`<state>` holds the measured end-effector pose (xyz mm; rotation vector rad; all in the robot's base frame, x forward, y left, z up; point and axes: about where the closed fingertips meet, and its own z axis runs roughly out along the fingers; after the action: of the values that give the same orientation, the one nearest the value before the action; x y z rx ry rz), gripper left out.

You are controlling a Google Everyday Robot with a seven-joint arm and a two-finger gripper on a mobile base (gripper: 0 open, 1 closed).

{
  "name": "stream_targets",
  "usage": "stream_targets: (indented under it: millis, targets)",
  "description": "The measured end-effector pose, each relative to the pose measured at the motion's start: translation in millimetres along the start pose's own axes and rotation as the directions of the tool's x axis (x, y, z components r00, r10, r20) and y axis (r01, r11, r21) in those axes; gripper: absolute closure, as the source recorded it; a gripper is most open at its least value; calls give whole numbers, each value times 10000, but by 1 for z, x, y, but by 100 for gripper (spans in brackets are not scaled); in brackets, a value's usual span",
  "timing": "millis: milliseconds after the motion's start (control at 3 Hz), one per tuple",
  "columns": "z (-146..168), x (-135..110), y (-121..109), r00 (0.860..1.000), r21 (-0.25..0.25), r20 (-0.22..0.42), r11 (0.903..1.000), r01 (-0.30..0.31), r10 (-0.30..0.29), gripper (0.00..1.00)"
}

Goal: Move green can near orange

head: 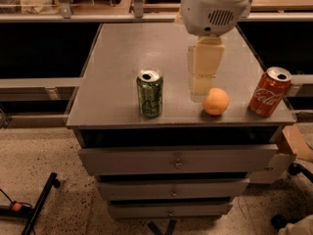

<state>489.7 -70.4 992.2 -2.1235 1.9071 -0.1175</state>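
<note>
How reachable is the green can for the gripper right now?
Probably yes. The gripper hangs just beside the orange, and only bare tabletop separates it from the green can, which stands upright and alone.

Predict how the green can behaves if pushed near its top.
The green can stands upright, taller than wide, so a high push would probably tip it; lying down, it would likely roll. Its top looks opened, so it may be light. The claw hangs close by the orange.
</note>
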Motion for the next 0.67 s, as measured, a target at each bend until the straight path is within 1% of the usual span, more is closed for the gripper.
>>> stream_targets:
  millis: [333,667]
  targets:
    - [18,-32,-13,9993,-403,213,9987,308,-299,0]
    - [41,-57,-24,9981,-856,445,9953,462,-425,0]
